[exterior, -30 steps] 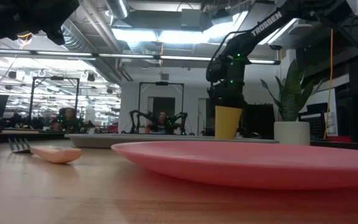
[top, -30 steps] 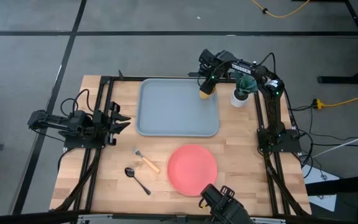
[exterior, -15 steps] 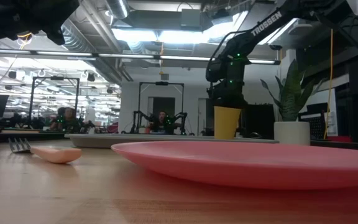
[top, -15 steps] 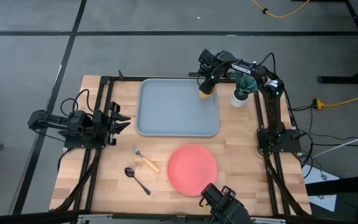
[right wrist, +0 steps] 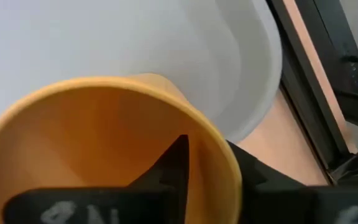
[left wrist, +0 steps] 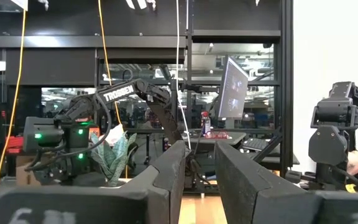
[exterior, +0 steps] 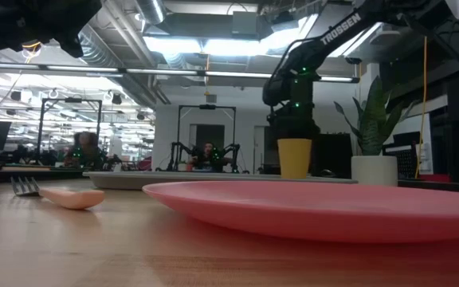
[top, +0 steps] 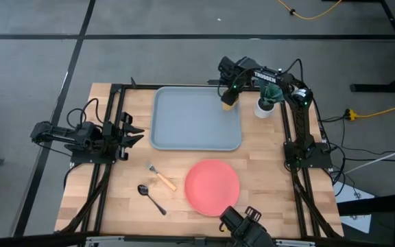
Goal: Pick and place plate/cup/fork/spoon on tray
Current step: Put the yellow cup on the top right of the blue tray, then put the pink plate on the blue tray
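The yellow-orange cup stands released below my right gripper over the far right corner of the blue-grey tray. In the low view the cup stands upright, its base level with the tray's rim. The coral-pink plate lies flat on the table near the front. To the plate's left lie the orange-handled fork and the dark spoon. My left gripper is open and empty at the table's left edge. My right gripper has let go of the cup's rim, one finger inside and one outside the wall. The fingers come from above, pointing down. The cup is upright below them.
A white pot with a green plant stands just right of the cup, off the tray. The dark frame rails run along the table's left and right sides. Bare wood lies between the tray and the plate.
My right gripper has opened and let go of the cup. The cup, slightly tilted before, now stands upright over the tray's far right corner.
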`<state>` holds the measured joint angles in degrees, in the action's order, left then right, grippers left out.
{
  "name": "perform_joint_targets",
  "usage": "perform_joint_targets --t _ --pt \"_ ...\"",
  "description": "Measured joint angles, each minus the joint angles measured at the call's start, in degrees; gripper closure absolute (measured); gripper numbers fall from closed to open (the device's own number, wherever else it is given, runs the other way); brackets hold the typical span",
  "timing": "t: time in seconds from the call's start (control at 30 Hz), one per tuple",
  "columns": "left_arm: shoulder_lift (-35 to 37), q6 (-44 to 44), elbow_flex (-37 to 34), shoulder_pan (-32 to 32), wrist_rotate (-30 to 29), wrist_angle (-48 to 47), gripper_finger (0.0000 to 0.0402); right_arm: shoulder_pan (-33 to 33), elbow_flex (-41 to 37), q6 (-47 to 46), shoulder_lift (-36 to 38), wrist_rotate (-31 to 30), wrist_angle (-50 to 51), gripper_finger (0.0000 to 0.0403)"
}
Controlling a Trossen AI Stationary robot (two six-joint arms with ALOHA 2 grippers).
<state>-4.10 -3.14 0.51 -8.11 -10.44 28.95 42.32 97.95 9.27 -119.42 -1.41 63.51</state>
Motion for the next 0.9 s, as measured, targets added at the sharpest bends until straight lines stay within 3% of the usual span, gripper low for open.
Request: perform_joint_targets --t 0.27,0.47,0.8,0.9 --pt "-0.02 0.0 0.0 0.02 -0.02 0.0 0.0321 -0.01 0.0 0.35 0.02 0.13 0.01 0.0282" --pt "0.0 0.0 0.0 0.02 0.0 0.0 0.0321 -0.07 1.39 0.45 0.02 0.1 1.71 0.0275" --pt "0.0 0.0 0.0 -0.01 0.0 0.0 0.0321 -0.87 13.43 -0.21 0.04 0.2 12.34 0.0276" --pt "0.0 -0.02 0.0 0.0 0.0 0.0 0.0321 -1.56 18.25 -1.59 0.04 3.05 17.3 0.0277"
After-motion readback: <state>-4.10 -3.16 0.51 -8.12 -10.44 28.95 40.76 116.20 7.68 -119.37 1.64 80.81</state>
